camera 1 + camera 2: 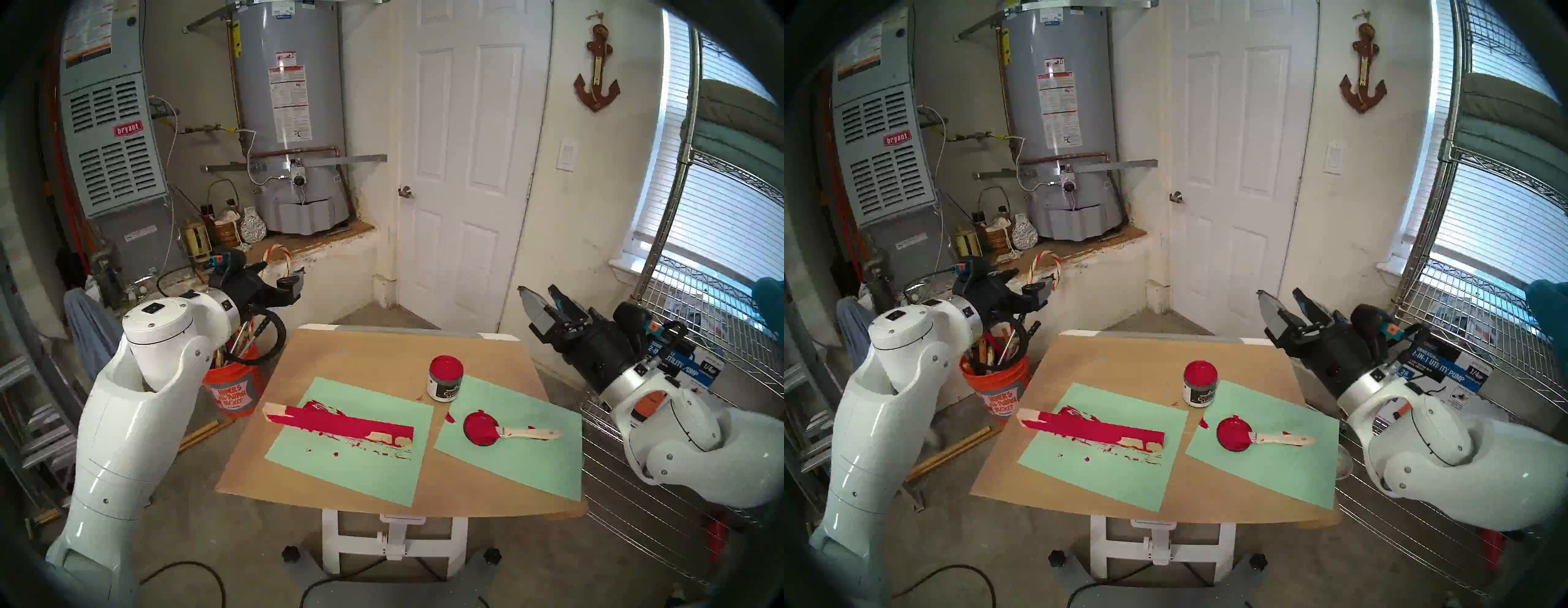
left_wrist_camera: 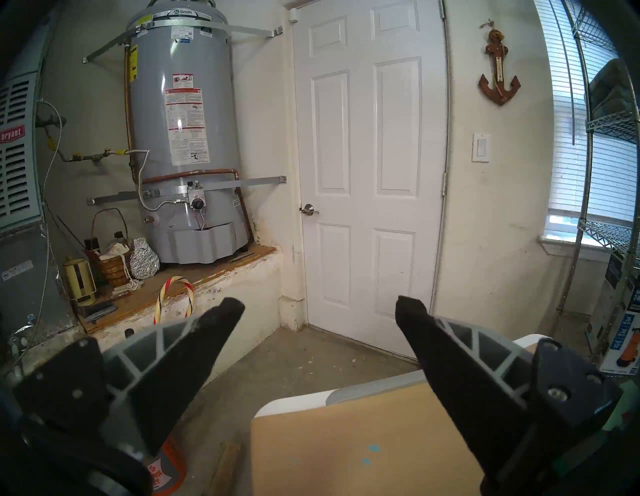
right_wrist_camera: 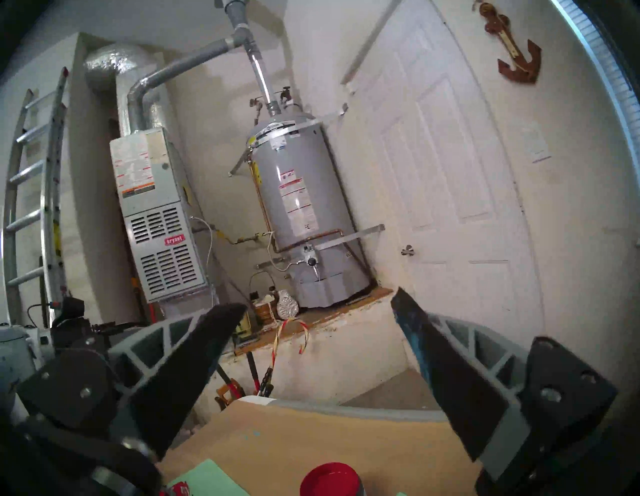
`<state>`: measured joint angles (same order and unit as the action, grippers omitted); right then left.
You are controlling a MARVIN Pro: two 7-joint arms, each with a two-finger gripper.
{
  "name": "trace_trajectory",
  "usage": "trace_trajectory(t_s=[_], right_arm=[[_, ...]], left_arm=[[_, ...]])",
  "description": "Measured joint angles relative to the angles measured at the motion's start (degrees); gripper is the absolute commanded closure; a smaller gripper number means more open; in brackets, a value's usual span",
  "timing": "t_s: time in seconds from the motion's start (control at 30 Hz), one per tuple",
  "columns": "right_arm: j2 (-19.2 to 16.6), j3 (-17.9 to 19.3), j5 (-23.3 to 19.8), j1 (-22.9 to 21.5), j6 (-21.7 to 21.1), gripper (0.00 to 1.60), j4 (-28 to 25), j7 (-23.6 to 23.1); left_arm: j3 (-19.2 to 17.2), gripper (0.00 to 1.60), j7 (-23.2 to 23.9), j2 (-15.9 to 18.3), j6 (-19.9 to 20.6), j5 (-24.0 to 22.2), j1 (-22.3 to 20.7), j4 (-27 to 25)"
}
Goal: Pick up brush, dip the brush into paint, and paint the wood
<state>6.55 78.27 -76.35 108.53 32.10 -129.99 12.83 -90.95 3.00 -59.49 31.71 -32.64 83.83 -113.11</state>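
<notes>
Crimson-coated wood (image 1: pixel 339 426) and flat brush (image 1: pixel 528 433) show only from the head. Both wrist views show each gripper (image 2: pixel 320 308) (image 3: pixel 318 304) spread wide, empty

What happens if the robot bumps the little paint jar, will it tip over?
The paint jar looks short and wide, standing upright on the table, so it would probably slide rather than tip. It is open and looks brimful of red paint, so a hard shove could slop some out.

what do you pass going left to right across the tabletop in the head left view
wood → paint jar → red lid → brush, its bristles resting on the lid and its handle pointing right
</notes>
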Motion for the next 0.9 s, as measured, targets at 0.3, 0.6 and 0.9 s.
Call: trace_trajectory(t_s=[0.3, 0.6, 0.9], right_arm=[[-0.03, 0.00, 1.48, -1.63, -6.32, 0.00, -2.57, 2.69], [1.45, -0.38, 1.98, -2.89, -12.04, 0.00, -4.52, 5.08], [3.57, -1.28, 2.56, -4.39, -16.68, 0.00, -5.23, 7.14]], left_arm=[[0.06, 0.00, -0.03, 0.08, 0.00, -0.15, 0.00, 0.12], [0.12, 0.00, -0.07, 0.16, 0.00, -0.33, 0.00, 0.18], [0.17, 0.00, -0.09, 0.24, 0.00, -0.48, -0.02, 0.22]])
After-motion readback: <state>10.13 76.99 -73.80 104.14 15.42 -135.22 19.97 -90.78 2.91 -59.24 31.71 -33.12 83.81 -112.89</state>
